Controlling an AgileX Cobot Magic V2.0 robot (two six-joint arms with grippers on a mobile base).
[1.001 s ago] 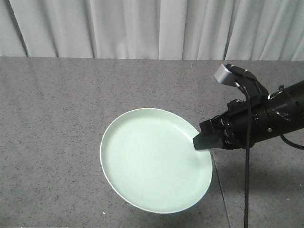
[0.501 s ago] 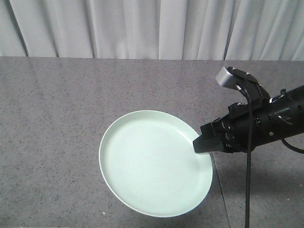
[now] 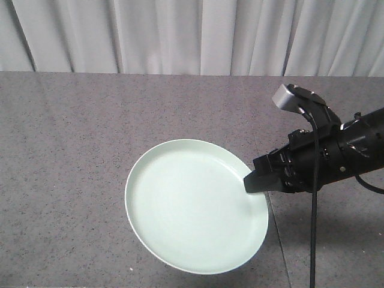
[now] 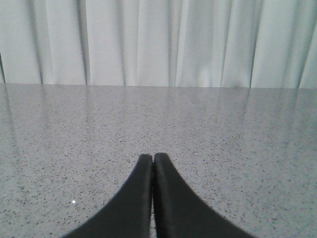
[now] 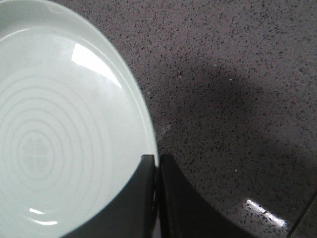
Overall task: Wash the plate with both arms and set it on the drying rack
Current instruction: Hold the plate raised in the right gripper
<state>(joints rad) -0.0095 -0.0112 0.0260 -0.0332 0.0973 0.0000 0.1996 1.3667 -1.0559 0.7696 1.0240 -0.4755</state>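
The pale mint-green plate (image 3: 195,207) is held tilted above the grey speckled counter. My right gripper (image 3: 253,181) is shut on the plate's right rim; in the right wrist view the plate (image 5: 64,134) fills the left side and the gripper (image 5: 157,159) pinches its edge, one finger on each face. My left gripper (image 4: 152,157) is shut and empty over bare counter; it does not show in the front view. The drying rack is out of view.
The grey speckled counter (image 3: 72,132) runs back to a white curtain (image 3: 180,36). A thin seam in the counter (image 3: 279,240) runs toward the front under the right arm. A black cable (image 3: 312,228) hangs from the right arm.
The plate and right gripper dropped slightly about a second ago and have held still since. The left gripper shows no earlier frame.
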